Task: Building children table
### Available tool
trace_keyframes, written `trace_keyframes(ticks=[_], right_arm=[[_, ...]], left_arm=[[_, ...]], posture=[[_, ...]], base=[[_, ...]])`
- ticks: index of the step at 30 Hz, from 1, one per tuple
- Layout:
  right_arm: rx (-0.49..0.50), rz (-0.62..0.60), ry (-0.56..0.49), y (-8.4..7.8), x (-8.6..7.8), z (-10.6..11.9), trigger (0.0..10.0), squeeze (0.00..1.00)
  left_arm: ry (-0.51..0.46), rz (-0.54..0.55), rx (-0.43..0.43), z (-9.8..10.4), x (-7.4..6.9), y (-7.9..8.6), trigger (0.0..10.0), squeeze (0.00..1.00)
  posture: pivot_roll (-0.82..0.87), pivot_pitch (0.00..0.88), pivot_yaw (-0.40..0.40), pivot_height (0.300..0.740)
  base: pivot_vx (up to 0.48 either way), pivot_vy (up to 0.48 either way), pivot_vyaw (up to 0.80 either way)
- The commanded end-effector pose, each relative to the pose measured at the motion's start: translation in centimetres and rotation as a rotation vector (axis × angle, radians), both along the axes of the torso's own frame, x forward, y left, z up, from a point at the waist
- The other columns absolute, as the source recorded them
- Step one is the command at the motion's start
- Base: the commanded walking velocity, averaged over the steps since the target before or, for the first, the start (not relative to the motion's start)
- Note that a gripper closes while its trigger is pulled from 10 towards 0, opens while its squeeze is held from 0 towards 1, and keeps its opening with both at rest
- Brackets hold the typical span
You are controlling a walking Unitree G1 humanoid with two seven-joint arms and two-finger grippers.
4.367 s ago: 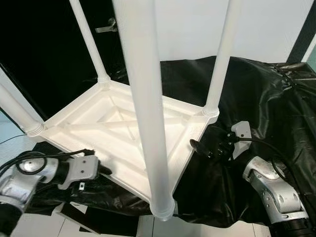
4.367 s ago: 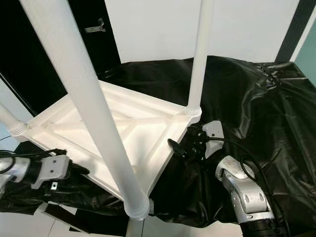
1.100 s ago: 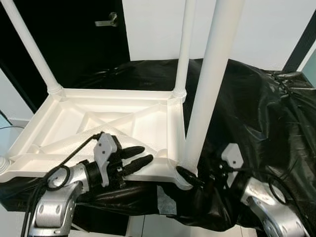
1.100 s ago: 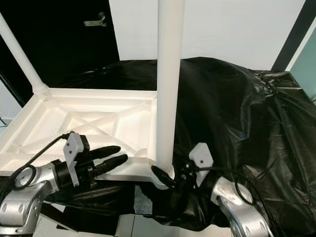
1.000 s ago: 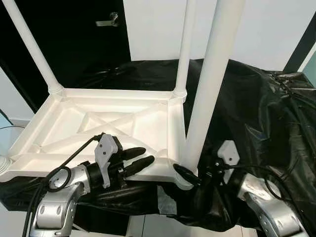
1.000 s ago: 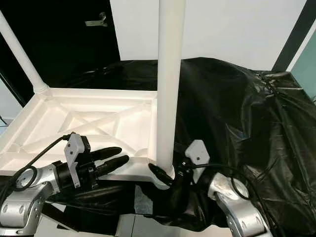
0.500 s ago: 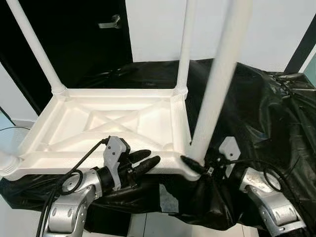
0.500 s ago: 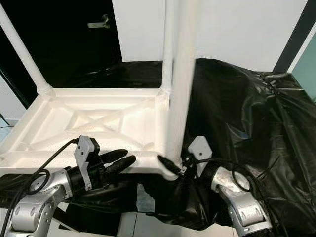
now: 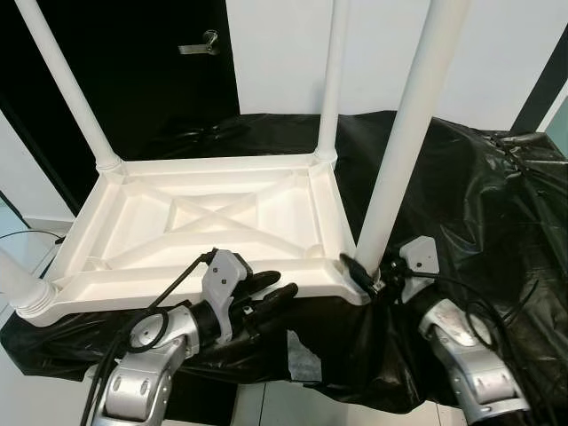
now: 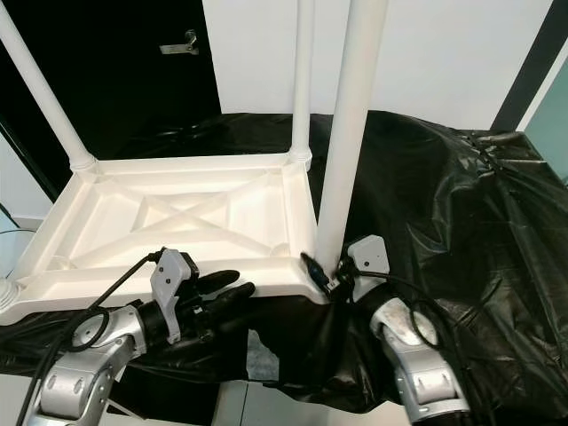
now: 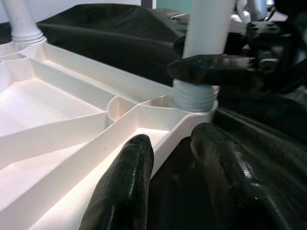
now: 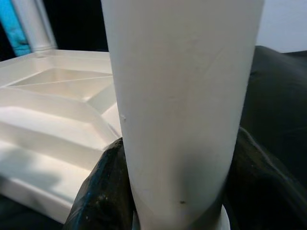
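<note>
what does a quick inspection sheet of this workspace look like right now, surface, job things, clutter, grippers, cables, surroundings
surface: black plastic sheet, wrinkled, covering the support.
job's things: white table top upside down on the sheet, ribbed underside up; four white legs stand up from its corners, near right leg included.
clutter: nothing seen.
grippers: right gripper clasps the base of the near right leg; left gripper open at the table top's near edge, neither finger under the rim.
cables: black cable loops over the left wrist; another runs along the right arm.
surroundings: white wall, dark door with handle.
</note>
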State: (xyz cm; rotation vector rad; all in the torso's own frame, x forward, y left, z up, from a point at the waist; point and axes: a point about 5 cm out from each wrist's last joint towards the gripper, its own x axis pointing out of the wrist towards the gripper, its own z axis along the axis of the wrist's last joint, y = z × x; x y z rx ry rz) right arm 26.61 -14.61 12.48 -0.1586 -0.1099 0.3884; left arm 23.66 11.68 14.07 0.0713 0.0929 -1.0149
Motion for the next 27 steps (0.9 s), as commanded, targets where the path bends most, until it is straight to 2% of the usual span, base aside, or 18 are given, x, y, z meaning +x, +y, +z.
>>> trace_keyframes(ticks=[1,2,3,4,5,6,7,9,12,13,15,16,17,19,23,24,27], right_arm=[[-0.055,-0.125,0.049,-1.6,0.2,-1.1,0.0,0.0],[-0.029,-0.178,0.063,-1.1,0.4,-1.2,0.0,0.0],[-0.029,-0.178,0.063,-1.1,0.4,-1.2,0.0,0.0],[-0.015,-0.258,0.067,-0.7,0.7,-1.3,0.0,0.0],[-0.015,-0.258,0.067,-0.7,0.7,-1.3,0.0,0.0],[-0.001,-0.356,0.079,-0.5,1.1,-1.5,0.0,0.0],[-0.001,-0.356,0.079,-0.5,1.1,-1.5,0.0,0.0],[0.018,-0.461,0.091,-0.1,1.6,-1.8,0.0,0.0],[0.054,-0.493,0.085,0.6,2.4,-1.7,0.0,0.0],[0.064,-0.474,0.061,1.0,2.8,-1.3,4.5,0.0],[0.067,-0.458,0.043,1.2,3.0,-1.0,4.5,0.0],[0.085,-0.447,0.026,1.2,3.0,-0.7,10.0,0.0],[0.085,-0.447,0.026,1.2,3.0,-0.7,10.0,0.0],[0.103,-0.351,-0.033,1.5,2.6,0.2,10.0,0.0],[0.112,-0.286,-0.04,1.5,2.3,0.4,10.0,0.0],[0.105,-0.268,-0.041,1.1,2.2,0.4,10.0,0.28],[0.099,-0.257,-0.042,0.8,2.2,0.4,10.0,0.28]], left_arm=[[-0.018,0.002,0.008,0.2,0.1,-0.2,10.0,0.0],[-0.058,0.006,0.025,0.2,0.3,-0.6,10.0,0.0],[-0.058,0.006,0.025,0.2,0.3,-0.6,10.0,0.0],[-0.071,0.012,0.025,0.1,0.5,-0.9,10.0,0.0],[-0.071,0.012,0.025,0.1,0.5,-0.9,10.0,0.0],[-0.089,0.027,0.028,-0.1,0.8,-1.2,10.0,0.0],[-0.089,0.027,0.028,-0.1,0.8,-1.2,10.0,0.0],[-0.096,0.042,0.026,-0.4,1.1,-1.6,10.0,0.0],[-0.107,0.059,0.017,-0.6,1.4,-2.2,10.0,0.0],[-0.104,0.082,-0.007,-0.5,1.6,-2.5,10.0,0.0],[-0.101,0.098,-0.024,-0.4,1.8,-2.7,10.0,0.0],[-0.099,0.104,-0.034,-0.3,1.8,-2.8,10.0,0.0],[-0.099,0.104,-0.034,-0.3,1.8,-2.8,10.0,0.0],[-0.124,0.098,-0.009,-0.4,1.8,-3.1,10.0,0.0],[-0.142,0.077,0.012,-0.4,1.8,-3.2,10.0,0.0],[-0.152,0.067,0.017,-0.4,1.8,-3.3,10.0,0.0],[-0.159,0.06,0.021,-0.4,1.8,-3.3,10.0,0.0]], posture=[[0.02,0.0,0.022,0.74],[0.02,0.0,0.023,0.74],[0.02,0.0,0.023,0.74],[0.01,0.0,0.025,0.74],[0.01,0.0,0.025,0.74],[0.0,0.0,0.03,0.74],[0.0,0.0,0.03,0.74],[-0.01,0.0,0.04,0.74],[-0.02,0.0,0.056,0.74],[-0.03,0.0,0.065,0.74],[-0.03,0.0,0.065,0.74],[-0.03,0.0,0.066,0.74],[-0.03,0.0,0.066,0.74],[-0.02,0.0,0.067,0.74],[-0.02,0.0,0.067,0.74],[-0.02,0.0,0.067,0.74],[-0.01,0.0,0.066,0.74]], base=[[0.0,0.0,0.0],[0.0,0.0,0.0],[0.0,0.0,0.0],[0.0,0.0,0.0],[0.0,0.0,0.0],[0.0,0.0,0.0],[0.0,0.0,0.0],[0.0,0.0,0.0],[0.0,0.0,0.0],[0.0,0.0,0.0],[0.0,0.0,0.0],[0.0,0.0,0.0],[0.0,0.0,0.0],[0.0,0.0,0.0],[0.0,0.0,0.0],[0.0,0.0,0.0],[0.0,0.0,0.0]])
